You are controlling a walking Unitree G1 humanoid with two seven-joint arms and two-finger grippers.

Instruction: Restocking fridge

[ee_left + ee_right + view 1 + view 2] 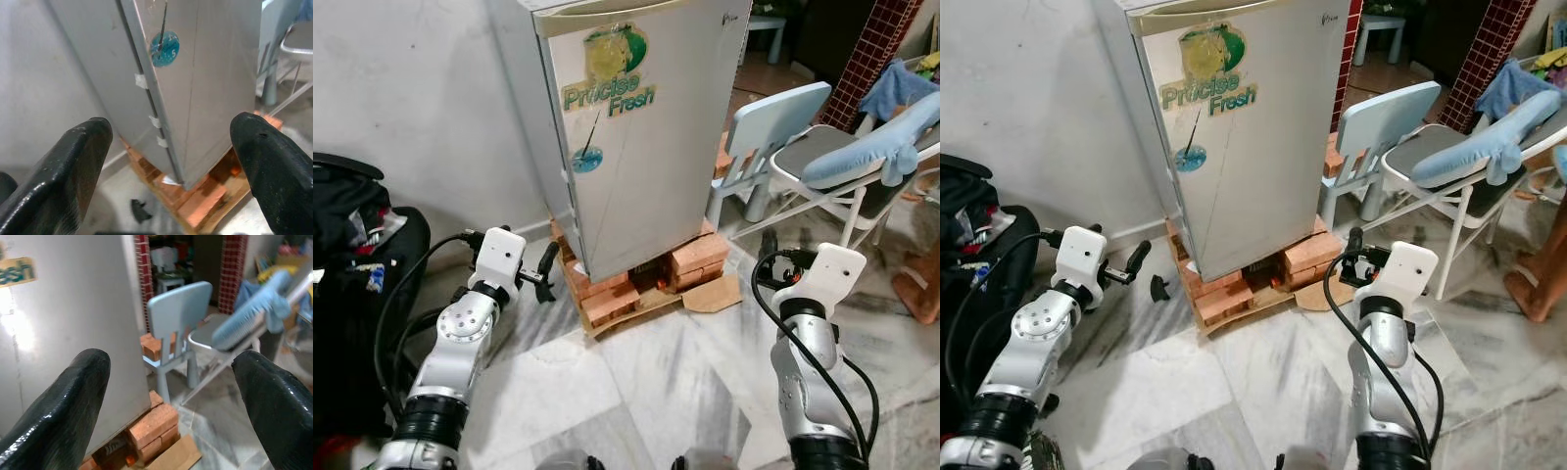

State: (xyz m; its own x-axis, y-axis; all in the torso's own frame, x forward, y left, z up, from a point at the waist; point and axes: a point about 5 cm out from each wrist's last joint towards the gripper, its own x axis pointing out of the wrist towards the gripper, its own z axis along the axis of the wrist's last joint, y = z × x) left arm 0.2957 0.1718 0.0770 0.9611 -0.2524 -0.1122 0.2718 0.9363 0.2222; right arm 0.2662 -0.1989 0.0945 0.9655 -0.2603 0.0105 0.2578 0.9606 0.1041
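Note:
A small silver fridge [636,147] with a "Precise Fresh" sticker stands in front of me with its door shut. It is raised on red bricks [700,255] and a wooden pallet. My left gripper [546,266] is held low by the fridge's left front corner, open and empty; in the left wrist view its fingers [73,161] stand wide apart, facing the door's edge. My right gripper [769,250] is held low, right of the fridge, also open and empty. Its fingers [73,396] frame the fridge's side and a chair.
A black bag [352,264] lies against the white wall on the left. A light blue plastic chair [773,127] and a folding chair with a blue cushion [862,147] stand right of the fridge. Cardboard [715,294] and a small black scrap [1157,287] lie on the marble floor.

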